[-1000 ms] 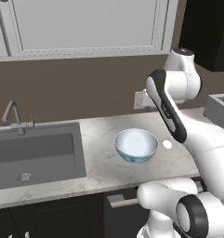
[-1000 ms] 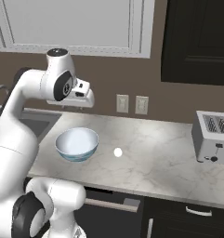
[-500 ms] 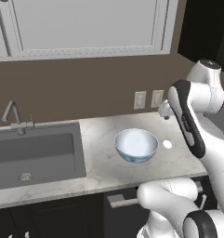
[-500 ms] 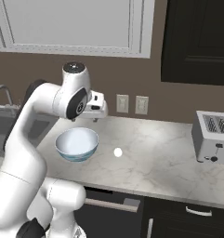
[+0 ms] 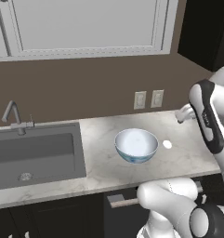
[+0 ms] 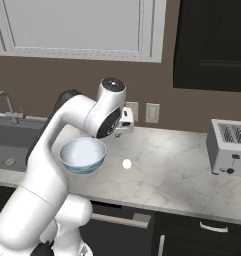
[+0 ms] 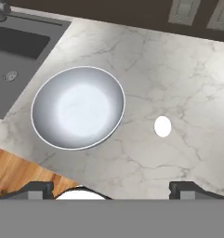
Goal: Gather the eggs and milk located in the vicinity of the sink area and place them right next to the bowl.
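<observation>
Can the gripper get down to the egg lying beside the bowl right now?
Probably yes. The gripper is open above the counter, and the egg lies apart from the bowl with nothing over it.

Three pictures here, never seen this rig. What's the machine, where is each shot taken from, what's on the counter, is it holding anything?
It is a rendered kitchen with one white robot arm on a mobile base. Two cameras ride on the base behind the arm, one to its left and one to its right, so they show the same counter from two sides. The third camera sits on the hand and looks down along the gripper, whose two dark tips stand wide apart and hold nothing.

On the marble counter are the bowl and a small white egg lying beside it, apart from it. The sink with its tap is set into the counter at the far side of the bowl. A toaster stands at the other end.
</observation>
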Robot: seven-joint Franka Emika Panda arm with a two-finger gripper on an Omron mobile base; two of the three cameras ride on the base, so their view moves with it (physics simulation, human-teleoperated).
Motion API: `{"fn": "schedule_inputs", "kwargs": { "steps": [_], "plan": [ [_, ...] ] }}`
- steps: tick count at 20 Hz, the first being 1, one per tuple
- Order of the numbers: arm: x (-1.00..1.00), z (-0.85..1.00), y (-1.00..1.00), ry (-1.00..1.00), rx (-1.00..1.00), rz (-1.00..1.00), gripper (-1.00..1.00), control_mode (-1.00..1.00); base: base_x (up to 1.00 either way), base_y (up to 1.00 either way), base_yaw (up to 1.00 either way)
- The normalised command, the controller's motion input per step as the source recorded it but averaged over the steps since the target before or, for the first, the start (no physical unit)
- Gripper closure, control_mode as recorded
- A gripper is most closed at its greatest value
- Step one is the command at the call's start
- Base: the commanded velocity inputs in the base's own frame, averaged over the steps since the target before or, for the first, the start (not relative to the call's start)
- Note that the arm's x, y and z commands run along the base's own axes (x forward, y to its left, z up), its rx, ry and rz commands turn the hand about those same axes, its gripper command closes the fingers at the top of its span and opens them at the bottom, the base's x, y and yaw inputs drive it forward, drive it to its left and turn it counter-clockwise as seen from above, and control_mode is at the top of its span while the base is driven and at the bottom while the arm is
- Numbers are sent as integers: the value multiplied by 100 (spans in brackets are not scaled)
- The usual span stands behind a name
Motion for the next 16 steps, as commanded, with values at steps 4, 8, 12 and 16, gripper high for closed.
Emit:
{"fn": "schedule_inputs", "kwargs": {
  "steps": [4,8,12,16],
  "plan": [
    [-10,-29,-21,-1,4,31,-100,-100,0,0,0],
    [-3,-41,-18,-8,2,28,-100,-100,0,0,0],
    [0,-41,-17,-11,2,25,-100,-100,0,0,0],
    [0,-36,-14,-18,2,22,-100,-100,0,0,0]
  ]
}}
